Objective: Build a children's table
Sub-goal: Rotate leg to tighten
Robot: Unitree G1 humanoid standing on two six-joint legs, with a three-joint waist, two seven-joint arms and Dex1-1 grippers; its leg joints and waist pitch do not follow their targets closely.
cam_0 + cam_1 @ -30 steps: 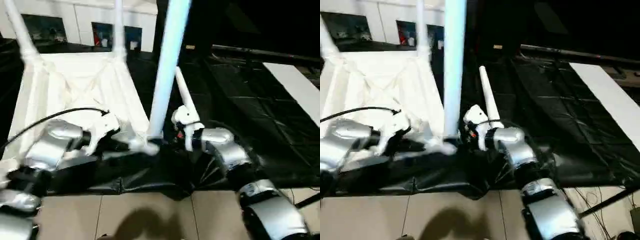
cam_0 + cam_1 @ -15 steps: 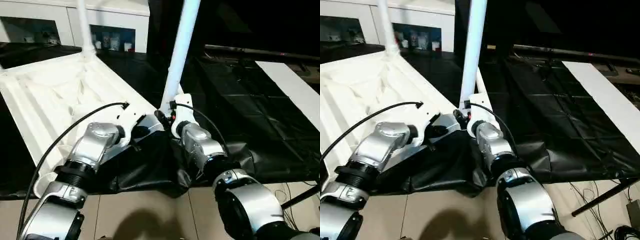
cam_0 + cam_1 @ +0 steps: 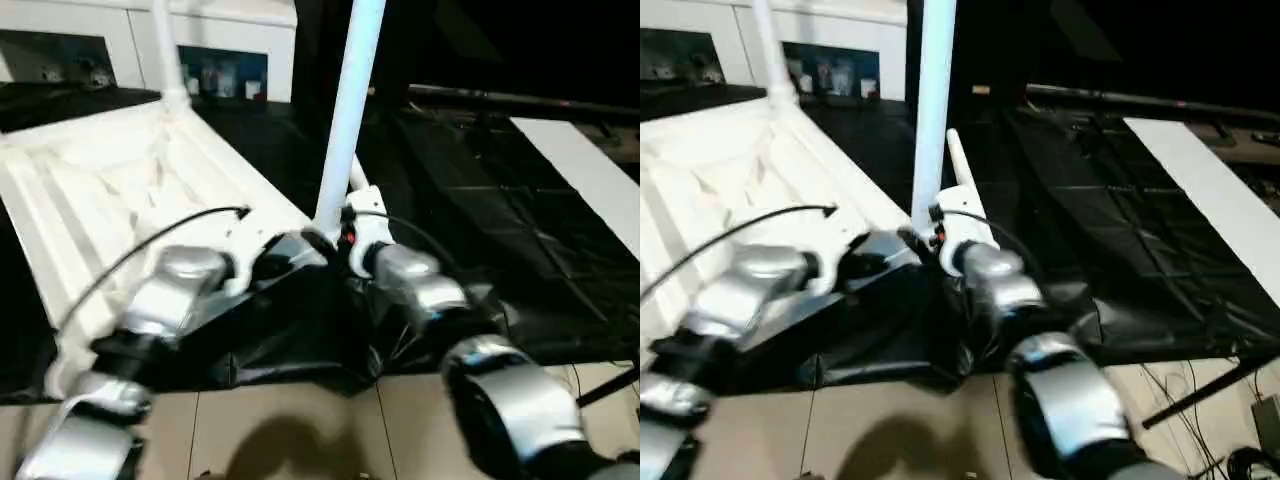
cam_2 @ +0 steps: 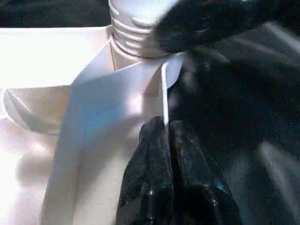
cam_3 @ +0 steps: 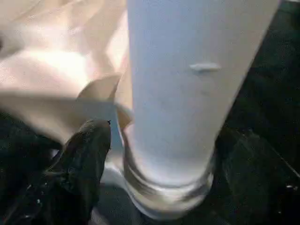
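Observation:
The white tabletop (image 3: 100,190) lies ribbed side up on the black worktable. One white leg (image 3: 345,110) stands upright in its near corner socket, and another leg (image 3: 165,50) stands at a far corner. A further leg (image 3: 958,165) lies on the sheet just behind. My left gripper (image 4: 165,125) is shut on the thin rim of the tabletop beside that socket. My right gripper (image 5: 164,140) is open around the near leg's base, with one finger (image 5: 86,154) on each side and a small gap to the tube.
A long flat white board (image 3: 585,170) lies on the black sheet (image 3: 470,200) at the right. The worktable's front edge runs under my forearms, with tiled floor (image 3: 300,430) below. White cabinets (image 3: 230,30) stand at the back.
The tabletop has turned and shifted. My right gripper has stayed at the upright leg's base. The left gripper stays at the corner.

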